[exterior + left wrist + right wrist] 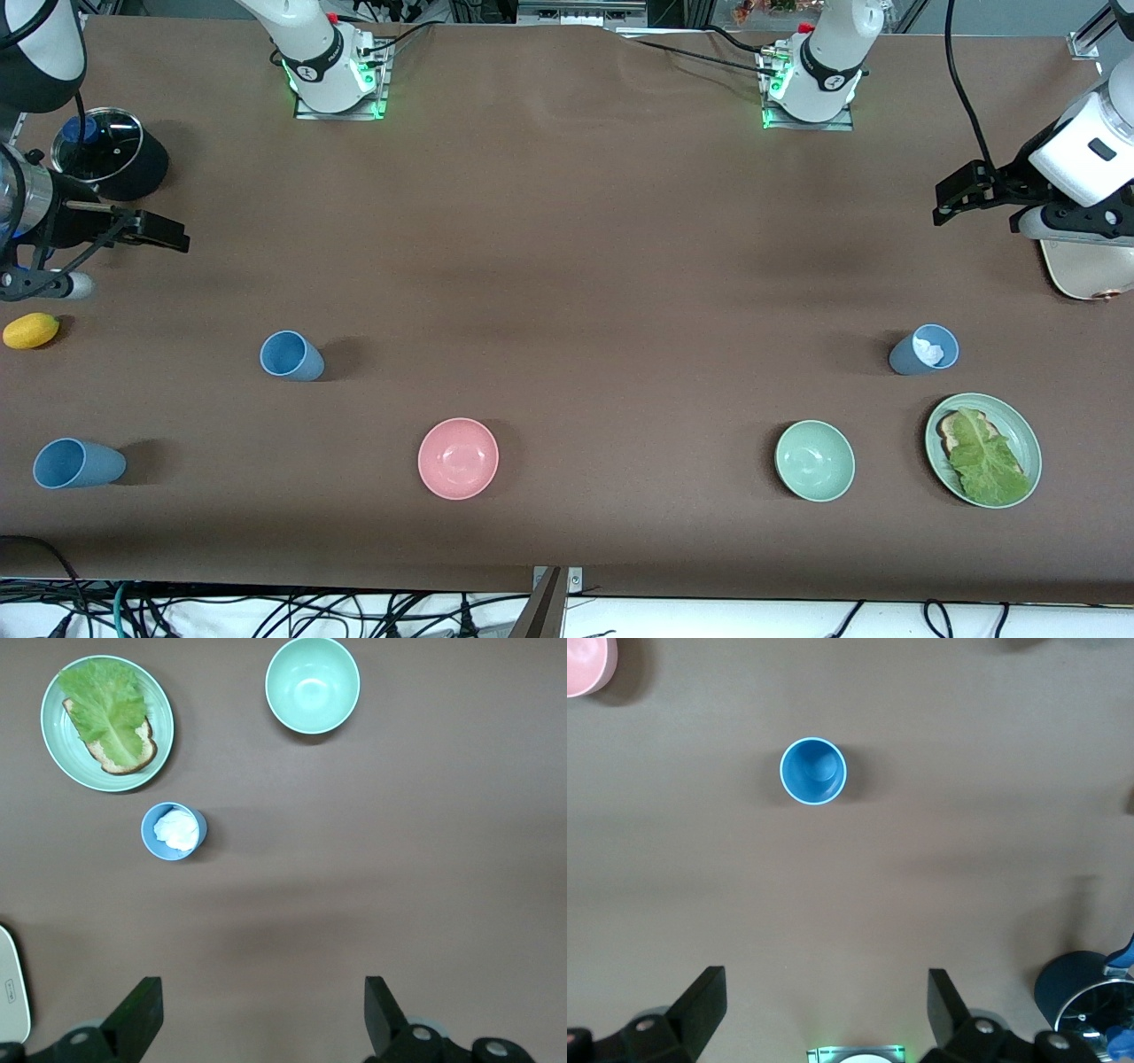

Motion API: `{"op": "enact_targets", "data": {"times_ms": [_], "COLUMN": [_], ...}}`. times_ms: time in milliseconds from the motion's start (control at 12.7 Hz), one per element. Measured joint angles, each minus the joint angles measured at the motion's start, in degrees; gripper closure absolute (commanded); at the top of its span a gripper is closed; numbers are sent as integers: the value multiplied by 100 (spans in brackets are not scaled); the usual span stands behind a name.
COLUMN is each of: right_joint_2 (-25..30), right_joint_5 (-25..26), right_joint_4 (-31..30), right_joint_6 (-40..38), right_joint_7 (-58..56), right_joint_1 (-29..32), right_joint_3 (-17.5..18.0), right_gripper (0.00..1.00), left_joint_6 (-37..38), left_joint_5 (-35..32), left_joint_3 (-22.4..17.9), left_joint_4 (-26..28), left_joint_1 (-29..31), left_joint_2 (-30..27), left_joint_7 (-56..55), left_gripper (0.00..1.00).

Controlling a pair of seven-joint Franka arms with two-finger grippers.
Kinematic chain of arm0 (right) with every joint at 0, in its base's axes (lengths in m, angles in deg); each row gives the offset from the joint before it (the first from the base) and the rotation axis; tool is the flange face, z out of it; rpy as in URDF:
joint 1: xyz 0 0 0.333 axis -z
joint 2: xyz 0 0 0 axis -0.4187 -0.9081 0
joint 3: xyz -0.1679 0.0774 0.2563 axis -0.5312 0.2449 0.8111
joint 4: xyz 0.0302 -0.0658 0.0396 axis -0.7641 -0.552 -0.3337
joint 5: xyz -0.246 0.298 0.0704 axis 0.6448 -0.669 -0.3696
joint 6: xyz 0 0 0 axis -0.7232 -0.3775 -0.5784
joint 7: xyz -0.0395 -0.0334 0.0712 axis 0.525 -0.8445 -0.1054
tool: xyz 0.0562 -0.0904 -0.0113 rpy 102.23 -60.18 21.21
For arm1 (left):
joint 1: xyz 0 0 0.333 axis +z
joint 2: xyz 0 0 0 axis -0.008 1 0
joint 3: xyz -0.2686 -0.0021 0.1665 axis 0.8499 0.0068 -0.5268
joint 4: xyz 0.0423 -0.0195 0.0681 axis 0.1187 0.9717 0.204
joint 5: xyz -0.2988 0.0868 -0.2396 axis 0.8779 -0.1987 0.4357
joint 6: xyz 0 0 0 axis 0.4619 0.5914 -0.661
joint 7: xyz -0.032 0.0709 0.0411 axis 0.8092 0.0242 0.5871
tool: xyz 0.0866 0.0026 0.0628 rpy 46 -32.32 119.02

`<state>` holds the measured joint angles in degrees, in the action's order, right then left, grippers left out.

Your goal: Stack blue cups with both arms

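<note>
Three blue cups stand on the brown table. One [291,356] is toward the right arm's end and shows open-side up in the right wrist view [813,771]. A second [75,463] is nearer the front camera, at that same end. The third [924,349], toward the left arm's end, holds something white and shows in the left wrist view [174,830]. My right gripper [168,234] is open and empty above the table, apart from the cups; its open fingers frame bare table [827,983]. My left gripper [946,200] is open and empty above the table [263,992].
A pink bowl [458,458] and a pale green bowl [814,460] sit near the front edge. A green plate [1028,443] holds bread and lettuce. A lidded dark pot [102,151] and a yellow lemon [31,330] are at the right arm's end. A cream object [1085,266] lies under the left arm.
</note>
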<state>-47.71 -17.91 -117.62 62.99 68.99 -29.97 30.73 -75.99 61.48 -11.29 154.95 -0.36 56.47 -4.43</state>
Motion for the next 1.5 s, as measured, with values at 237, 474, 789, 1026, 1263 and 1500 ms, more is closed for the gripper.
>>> {"op": "enact_targets", "data": {"times_ms": [237, 474, 789, 1026, 1263, 1500], "right_joint_2": [-20, -34, -34, -35, -34, -35], "right_joint_5": [0, 0, 1, 1, 1, 3], "right_joint_4": [-1, -2, -2, -2, -2, -2], "right_joint_6": [0, -13, -13, -13, -13, -19], "right_joint_7": [5, -29, -231, -232, -232, -232], "right_joint_1": [-60, -103, -100, -100, -99, -96], "right_joint_3": [25, 28, 27, 27, 27, 27], "right_gripper": [0, 0, 0, 0, 0, 0], "left_joint_6": [5, 9, 9, 9, 9, 9], "left_joint_5": [0, 0, 0, 0, 0, 0], "left_joint_3": [39, 64, 63, 64, 65, 65], "left_joint_4": [0, 0, 0, 0, 0, 0], "left_joint_1": [-25, -27, -27, -27, -26, -26], "left_joint_2": [0, 0, 0, 0, 0, 0], "left_joint_7": [-15, -15, -15, -15, -15, -15], "left_gripper": [0, 0, 0, 0, 0, 0]}}
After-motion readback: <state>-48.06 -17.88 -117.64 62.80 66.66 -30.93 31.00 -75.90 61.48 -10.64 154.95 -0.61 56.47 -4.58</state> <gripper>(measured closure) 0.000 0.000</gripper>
